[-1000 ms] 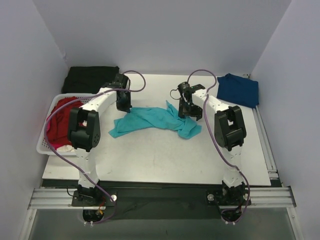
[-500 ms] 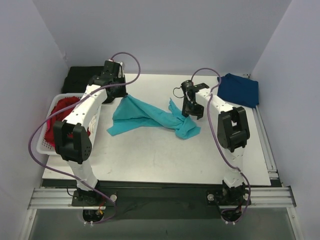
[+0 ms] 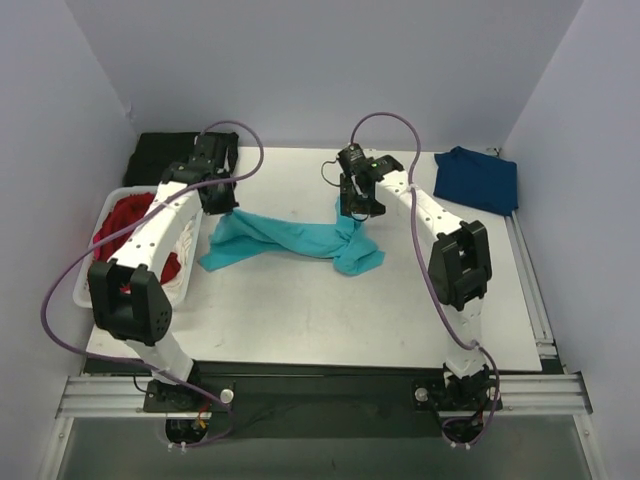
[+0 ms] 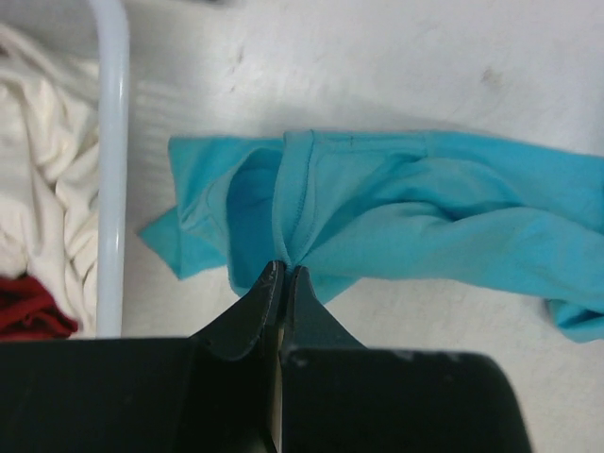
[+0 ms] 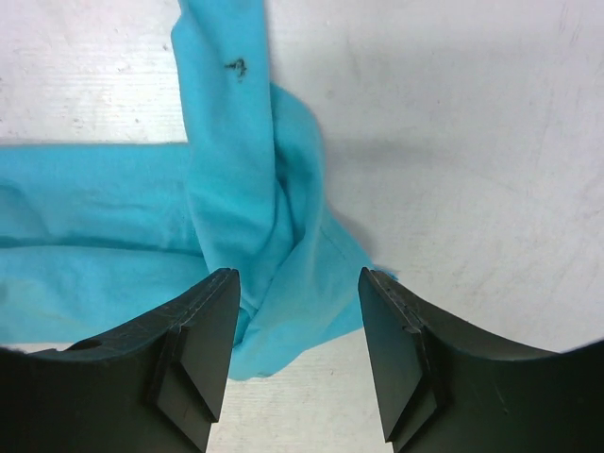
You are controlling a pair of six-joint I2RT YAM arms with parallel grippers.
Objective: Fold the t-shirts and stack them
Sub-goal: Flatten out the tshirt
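The turquoise-teal t-shirt [image 3: 290, 237] lies stretched in a crumpled band across the middle of the table. My left gripper [image 3: 222, 203] is shut on a fold near its left end; the left wrist view shows the jaws [image 4: 284, 269] pinching the cloth [image 4: 425, 208]. My right gripper [image 3: 357, 208] is open above the bunched right end of the shirt [image 5: 255, 208], its fingers [image 5: 297, 276] on either side and not gripping. The navy blue t-shirt [image 3: 478, 180] lies at the back right. The red t-shirt [image 3: 125, 225] is in the basket.
The white slatted basket [image 3: 105, 205] stands at the left edge, its rim [image 4: 113, 142] close to the shirt's left end, with white cloth [image 4: 38, 189] inside. A black cloth [image 3: 170, 155] lies at the back left corner.
My left gripper has moved left toward the basket and dragged the teal shirt left with it. My right gripper has moved back and left over the shirt's right end.
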